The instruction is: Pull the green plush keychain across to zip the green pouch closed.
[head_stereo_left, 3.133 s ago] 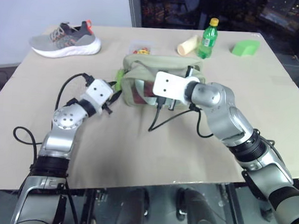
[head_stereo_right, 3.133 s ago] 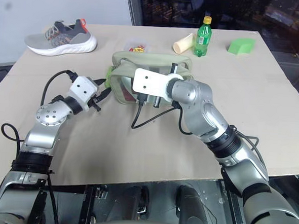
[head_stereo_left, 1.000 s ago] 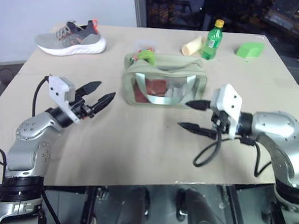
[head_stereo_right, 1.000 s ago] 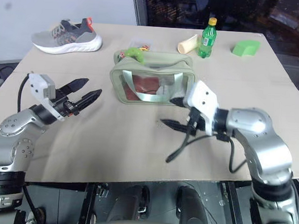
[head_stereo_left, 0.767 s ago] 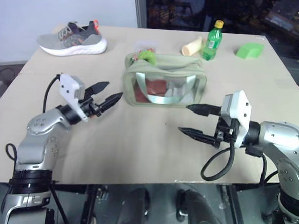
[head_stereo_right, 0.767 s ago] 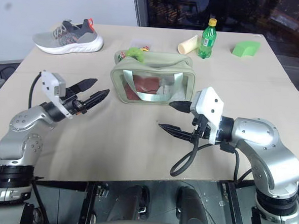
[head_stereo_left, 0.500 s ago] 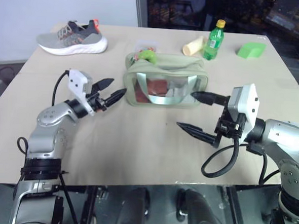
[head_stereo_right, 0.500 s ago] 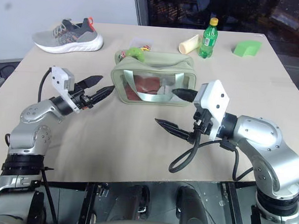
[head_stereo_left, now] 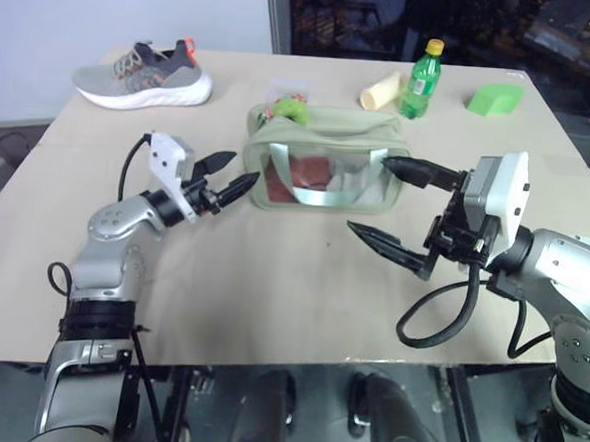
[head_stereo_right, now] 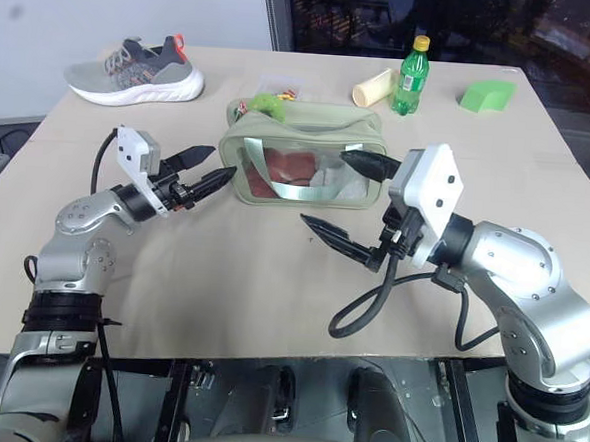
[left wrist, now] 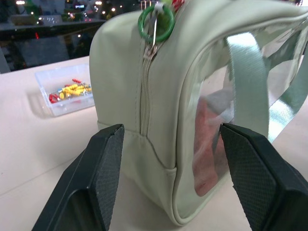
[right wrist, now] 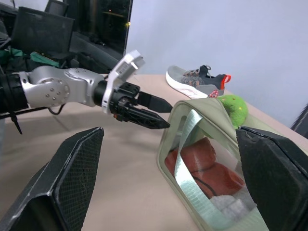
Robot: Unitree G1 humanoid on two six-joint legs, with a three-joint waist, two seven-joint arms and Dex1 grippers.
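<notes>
Standing: green pouch (head_stereo_left: pixel 324 163) upright mid-table, clear window panel twd robot, strap handle draped over the front, reddish items visible inside.
Keychain: green plush keychain (head_stereo_left: pixel 289 108) sits on top of pouch at its left end, by the zip's start; nothing touching it.
L gripper: left gripper (head_stereo_left: pixel 230 175) just beside pouch's left end, fingers apart w/ a moderate gap, holding nothing. Wrist view has the pouch's end panel between the two fingers, not touched.
R gripper: right gripper (head_stereo_right: pixel 338 202) hangs above table at pouch's right-front corner, jaws spread wide, empty. Upper finger (head_stereo_right: pixel 367 163) overlaps pouch's right end in view; contact can't be told. Lower finger is in front of pouch, apart from it.
Behind pouch: small clear tray (left wrist: pixel 69 89) w/ red + yellow bits, just behind pouch.
Far edge: green bottle (head_stereo_left: pixel 417 79) w/ yellow cap, pale cylinder (head_stereo_left: pixel 380 89) beside it, bright green wedge block (head_stereo_left: pixel 495 97) further right.
Far left: grey sneaker (head_stereo_left: pixel 142 71), well apart from pouch.
</notes>
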